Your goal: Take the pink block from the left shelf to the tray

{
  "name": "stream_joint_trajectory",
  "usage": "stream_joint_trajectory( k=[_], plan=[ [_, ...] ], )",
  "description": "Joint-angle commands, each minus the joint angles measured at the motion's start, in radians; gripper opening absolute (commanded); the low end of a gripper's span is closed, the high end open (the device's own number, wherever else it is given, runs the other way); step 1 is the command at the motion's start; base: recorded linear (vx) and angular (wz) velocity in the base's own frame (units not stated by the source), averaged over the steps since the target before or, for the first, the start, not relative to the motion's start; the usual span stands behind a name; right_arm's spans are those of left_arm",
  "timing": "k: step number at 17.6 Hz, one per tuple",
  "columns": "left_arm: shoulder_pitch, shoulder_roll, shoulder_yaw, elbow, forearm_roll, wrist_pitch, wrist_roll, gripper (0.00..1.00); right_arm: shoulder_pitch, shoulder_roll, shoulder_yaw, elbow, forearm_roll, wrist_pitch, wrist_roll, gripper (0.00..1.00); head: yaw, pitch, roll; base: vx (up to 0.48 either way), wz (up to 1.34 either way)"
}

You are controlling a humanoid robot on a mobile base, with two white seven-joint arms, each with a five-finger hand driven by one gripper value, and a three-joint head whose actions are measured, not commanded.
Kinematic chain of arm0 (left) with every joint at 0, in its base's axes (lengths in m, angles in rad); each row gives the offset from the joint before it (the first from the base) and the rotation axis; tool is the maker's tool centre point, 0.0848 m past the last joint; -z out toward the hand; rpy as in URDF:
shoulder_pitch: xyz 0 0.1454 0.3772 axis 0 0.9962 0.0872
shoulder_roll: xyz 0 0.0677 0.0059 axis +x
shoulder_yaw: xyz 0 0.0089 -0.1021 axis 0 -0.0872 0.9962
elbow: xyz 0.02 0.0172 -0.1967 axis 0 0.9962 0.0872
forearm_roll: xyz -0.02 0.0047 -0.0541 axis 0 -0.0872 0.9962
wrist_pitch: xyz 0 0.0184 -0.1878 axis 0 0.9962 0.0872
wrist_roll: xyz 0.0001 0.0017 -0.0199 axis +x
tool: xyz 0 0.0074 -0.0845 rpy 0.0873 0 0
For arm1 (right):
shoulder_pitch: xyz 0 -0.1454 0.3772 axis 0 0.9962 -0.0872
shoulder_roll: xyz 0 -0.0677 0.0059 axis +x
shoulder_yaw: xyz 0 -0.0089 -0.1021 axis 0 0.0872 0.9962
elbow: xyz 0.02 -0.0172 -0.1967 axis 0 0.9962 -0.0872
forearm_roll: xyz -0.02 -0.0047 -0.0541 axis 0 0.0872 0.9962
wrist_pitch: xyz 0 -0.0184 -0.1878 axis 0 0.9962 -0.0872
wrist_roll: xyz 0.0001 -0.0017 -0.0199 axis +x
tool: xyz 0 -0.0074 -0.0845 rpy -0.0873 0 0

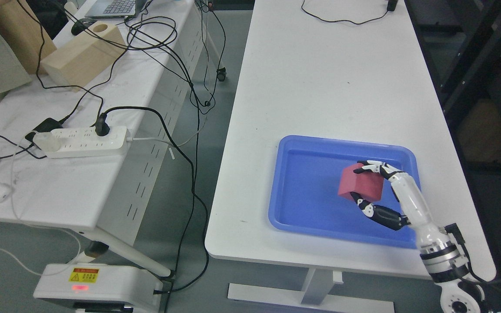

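Note:
A pink block (pixel 359 183) is held over the blue tray (pixel 302 208) on the white table at the right. My right hand (pixel 363 184) is shut on the block, with fingers (pixel 374 166) along its top and the thumb (pixel 365 208) under its lower edge. The right arm comes in from the lower right corner. Whether the block touches the tray floor cannot be told. My left arm does not show.
The white table (pixel 320 78) stretches far behind the tray. A second table at the left carries a power strip (pixel 83 141), tangled black cables (pixel 163 48), wooden blocks (pixel 83 54) and a laptop. Between the tables runs a floor gap with cables. Dark shelving stands at the right edge.

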Motion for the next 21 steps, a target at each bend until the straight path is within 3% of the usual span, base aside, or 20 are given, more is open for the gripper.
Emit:
stream_joint_trajectory(
  k=[1,14,19,21],
  plan=[
    [0.02,0.017,0.0,-0.017,0.0,0.001,0.0,1.0,0.003,-0.005,0.047,0.006,0.002,0.005,0.049,0.39,0.0,0.0,0.0,0.059,0.0],
    [0.02,0.017,0.0,-0.017,0.0,0.001,0.0,1.0,0.003,0.002,0.048,0.016,-0.07,0.066,0.052,0.74,0.0,0.0,0.0,0.015,0.0],
    [0.02,0.017,0.0,-0.017,0.0,0.001,0.0,1.0,0.009,0.003,0.035,0.02,-0.194,0.071,0.054,0.87,0.0,0.0,0.0,0.0,0.0],
    [0.02,0.017,0.0,-0.017,0.0,0.001,0.0,1.0,0.011,0.003,0.027,0.02,-0.309,0.115,0.055,0.95,0.0,0.0,0.0,0.0,0.0]
  ],
)
